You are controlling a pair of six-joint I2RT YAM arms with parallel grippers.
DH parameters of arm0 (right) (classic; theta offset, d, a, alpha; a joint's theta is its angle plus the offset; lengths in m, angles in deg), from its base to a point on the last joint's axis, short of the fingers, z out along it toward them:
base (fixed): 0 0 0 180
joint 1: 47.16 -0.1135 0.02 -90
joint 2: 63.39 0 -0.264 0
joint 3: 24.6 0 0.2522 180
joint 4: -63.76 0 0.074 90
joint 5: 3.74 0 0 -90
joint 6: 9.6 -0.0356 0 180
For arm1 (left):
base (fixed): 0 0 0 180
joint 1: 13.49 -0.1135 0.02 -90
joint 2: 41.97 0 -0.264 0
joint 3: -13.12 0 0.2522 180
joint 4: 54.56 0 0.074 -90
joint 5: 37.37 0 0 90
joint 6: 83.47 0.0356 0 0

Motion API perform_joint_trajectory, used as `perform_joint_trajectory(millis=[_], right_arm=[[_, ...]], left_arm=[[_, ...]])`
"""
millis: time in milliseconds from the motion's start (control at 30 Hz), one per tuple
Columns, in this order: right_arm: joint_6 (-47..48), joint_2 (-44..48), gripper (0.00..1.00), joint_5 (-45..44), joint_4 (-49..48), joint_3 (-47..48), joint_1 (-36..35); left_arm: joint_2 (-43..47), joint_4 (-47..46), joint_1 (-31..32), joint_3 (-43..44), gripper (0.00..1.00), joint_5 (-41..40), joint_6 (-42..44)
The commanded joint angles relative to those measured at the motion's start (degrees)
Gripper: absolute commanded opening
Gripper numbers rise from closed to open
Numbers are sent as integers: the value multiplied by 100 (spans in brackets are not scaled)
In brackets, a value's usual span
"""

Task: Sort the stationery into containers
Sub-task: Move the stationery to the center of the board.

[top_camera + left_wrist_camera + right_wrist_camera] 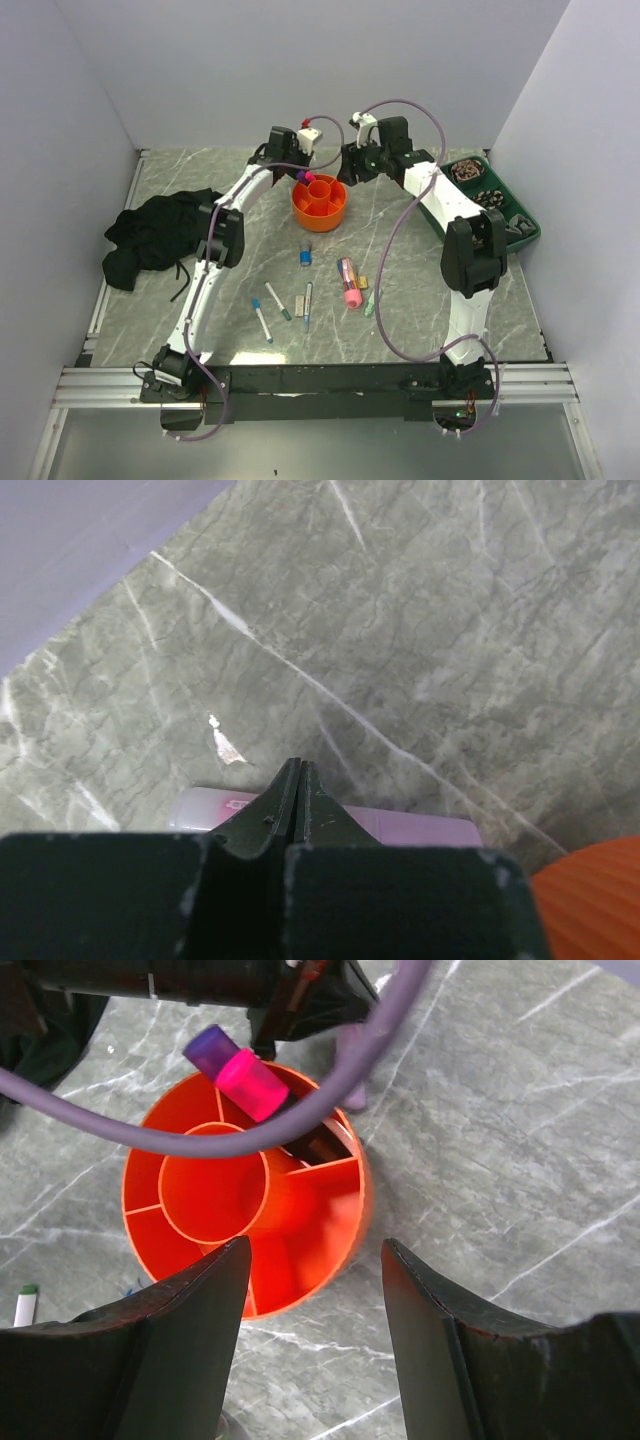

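My left pincer (300, 780) is pressed shut just beside the orange holder (322, 221). A pale pink marker (420, 828) lies under its tips; I can't tell if they touch. A purple marker (210, 1052) and a magenta marker (250, 1082) stand in one ring compartment. My right pincer (314, 1250) gapes open over the holder. Loose pens (307, 305) lie on the bench (330, 340).

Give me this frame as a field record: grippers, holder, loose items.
left gripper: shut, pale pink item just beyond its tips, on grey marble table
right gripper: open, over round orange plastic holder
holder contents: pink and purple markers in one ring compartment
loose on table: pink marker, blue-capped piece, several pens
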Motion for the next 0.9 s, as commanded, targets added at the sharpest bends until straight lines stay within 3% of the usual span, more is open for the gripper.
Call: perform_joint_trajectory(millis=[0, 233, 467, 633, 667, 700, 800, 867], right_arm=[[-92, -44, 63, 110, -65, 335, 91], [-189, -167, 63, 224, -12, 511, 100], [-207, -193, 63, 215, -21, 660, 47], [-233, -167, 63, 206, -56, 634, -119], [-224, -167, 63, 198, -56, 643, -146], [-216, -167, 63, 198, -48, 643, -181], [-189, -149, 63, 180, -39, 651, -278], [-172, -132, 63, 162, -21, 625, -313]], left_arm=[[276, 298, -133, -346, 1, -498, 302], [699, 561, -388, -663, 1, -658, 538], [1701, 851, -731, -2111, 1, -26, 530], [2589, 247, -828, -2913, 2, 538, 591], [2677, 149, -828, -2957, 10, 529, 557], [2799, 96, -837, -2923, 28, 555, 426], [2914, 209, -889, -2615, 59, 844, 423], [3020, 682, -1029, -2353, 72, 1642, 931]])
